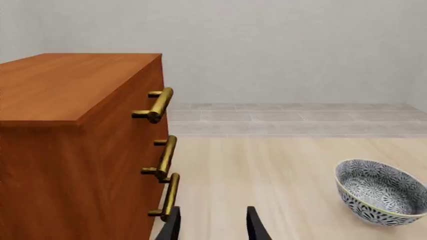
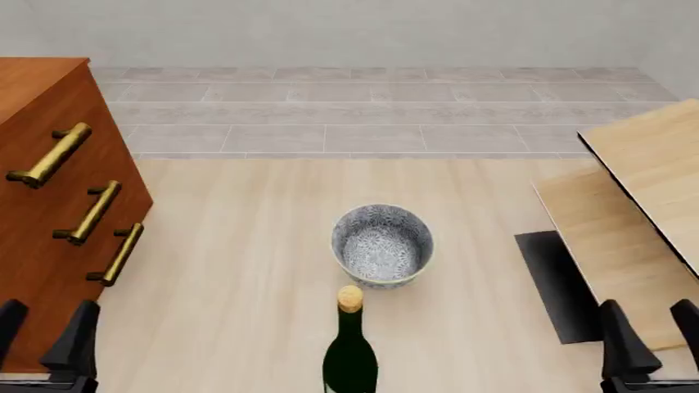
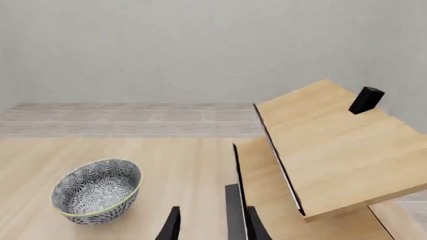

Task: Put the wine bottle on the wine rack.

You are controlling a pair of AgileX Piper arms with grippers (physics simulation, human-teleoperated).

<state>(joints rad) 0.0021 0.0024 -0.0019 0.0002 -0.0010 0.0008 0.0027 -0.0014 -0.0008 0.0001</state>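
Half the wine bottle point(image 2: 349, 348) is cropped at 6 o'clock; wine rack point(image 2: 639, 213) cropped at 3; both grippers point(image 2: 44, 332) point(image 2: 653, 332) spread, empty.

the front view looks from above and behind, forward and down on the bowl point(image 2: 382, 245) at the middle of the table. the left wrist view sits low, close beside the drawer cabinet point(image 1: 80, 150), with the bowl point(image 1: 380, 191) further off. the right wrist view sits low, near the wine rack point(image 3: 327, 150). all three views share the bowl point(image 3: 97, 190).
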